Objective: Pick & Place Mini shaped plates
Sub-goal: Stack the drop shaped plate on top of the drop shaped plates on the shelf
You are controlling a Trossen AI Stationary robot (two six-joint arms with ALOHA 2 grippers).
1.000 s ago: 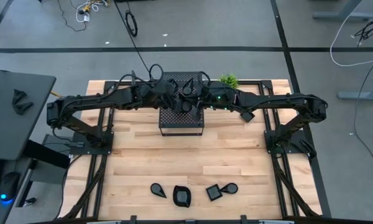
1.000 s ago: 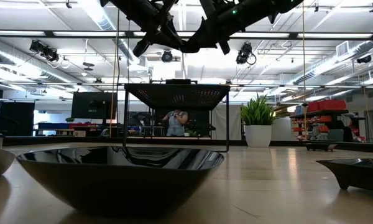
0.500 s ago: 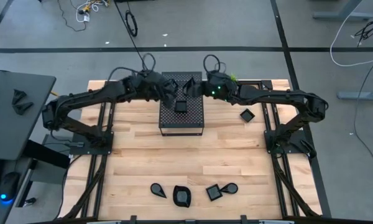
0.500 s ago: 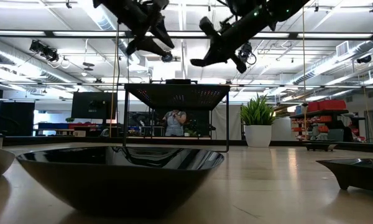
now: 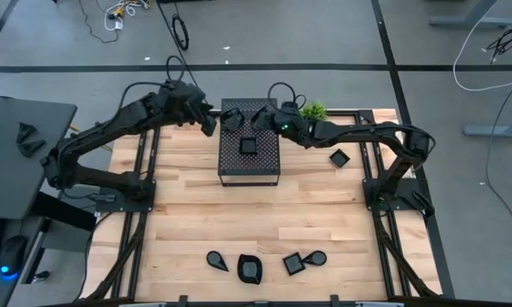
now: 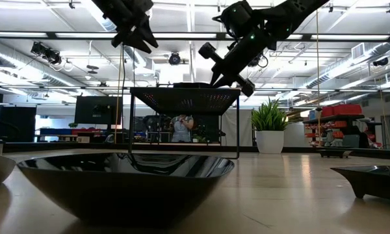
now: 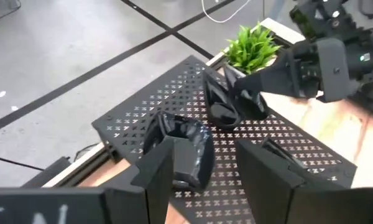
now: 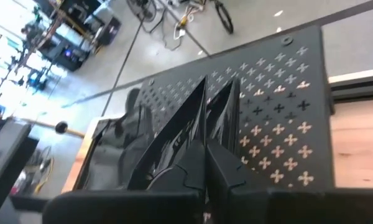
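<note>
Your left gripper (image 7: 202, 171) stood partly open and empty above the far-left part of the perforated box (image 5: 249, 162), at about 11 o'clock from the box's middle in the high view. A glossy black plate (image 7: 185, 152) lay on the box's lid, showing between the fingers in the left wrist view, touched by neither.

Your right gripper (image 5: 258, 118) was fully shut over the box's far edge, at about 1 o'clock from its middle; whether it pinched a plate you could not tell. One square plate (image 5: 247, 146) sat on the lid.

At 3 o'clock from the box, another plate (image 5: 339, 158) lay on the surface (image 5: 196, 213) near the potted plant (image 5: 313, 110). Four more plates (image 5: 264, 263) lined the near edge at 6 o'clock. No writing was readable.
</note>
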